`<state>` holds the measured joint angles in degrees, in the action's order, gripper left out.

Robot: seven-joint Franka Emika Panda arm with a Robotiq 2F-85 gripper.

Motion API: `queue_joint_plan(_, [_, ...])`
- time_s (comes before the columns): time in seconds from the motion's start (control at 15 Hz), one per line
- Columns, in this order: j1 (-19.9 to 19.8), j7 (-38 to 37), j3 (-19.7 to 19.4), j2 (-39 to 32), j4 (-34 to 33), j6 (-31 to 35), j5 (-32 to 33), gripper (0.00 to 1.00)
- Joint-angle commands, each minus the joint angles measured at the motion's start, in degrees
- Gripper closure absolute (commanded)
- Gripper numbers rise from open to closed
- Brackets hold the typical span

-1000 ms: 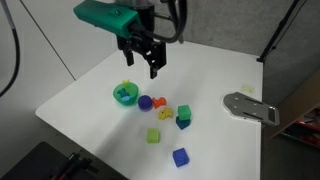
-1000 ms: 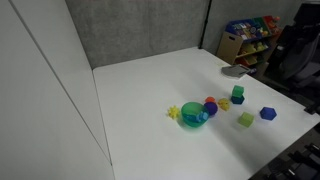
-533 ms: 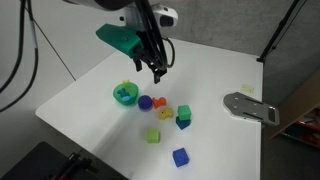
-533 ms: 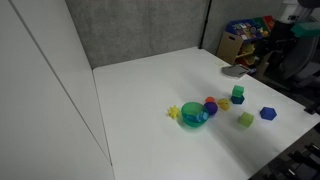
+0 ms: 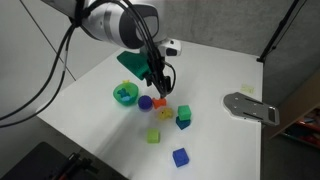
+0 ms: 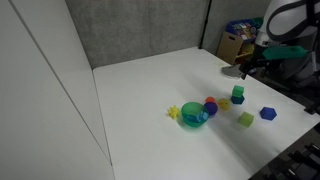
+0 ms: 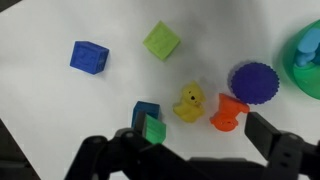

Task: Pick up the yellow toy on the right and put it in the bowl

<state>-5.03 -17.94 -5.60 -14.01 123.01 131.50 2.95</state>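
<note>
The yellow toy [image 7: 188, 102] is a small duck-like figure standing on the white table, between an orange toy [image 7: 229, 112] and a green cube [image 7: 153, 129]. It also shows in an exterior view [image 5: 165, 112]. The green bowl [image 5: 125, 94] stands further off, past a purple ball [image 5: 145, 102], and shows at the edge of the wrist view [image 7: 307, 50] and in an exterior view [image 6: 193, 114]. My gripper [image 7: 197, 131] is open and empty. It hangs well above the toy cluster [image 5: 160, 86], its fingers either side of the yellow and orange toys.
The green cube sits on a blue cube [image 7: 144, 112]. A lime cube [image 7: 161, 42] and another blue cube [image 7: 89, 57] lie apart from the cluster. A second yellow toy [image 6: 173, 111] lies beside the bowl. A grey metal plate [image 5: 250, 107] lies near the table edge.
The arm has come down and moved from above the table's back toward the toy cluster. The gripper stays open. The toys have not moved.
</note>
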Motion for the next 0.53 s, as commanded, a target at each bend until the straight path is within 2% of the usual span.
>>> queue_joint_plan(0.0, [0.4, 1.0, -0.7, -5.6, -3.1, 1.7, -0.4, 0.00])
queue_joint_plan(0.47, [-0.1, 3.6, -0.7, -13.3, -4.7, 10.6, -1.8, 0.00])
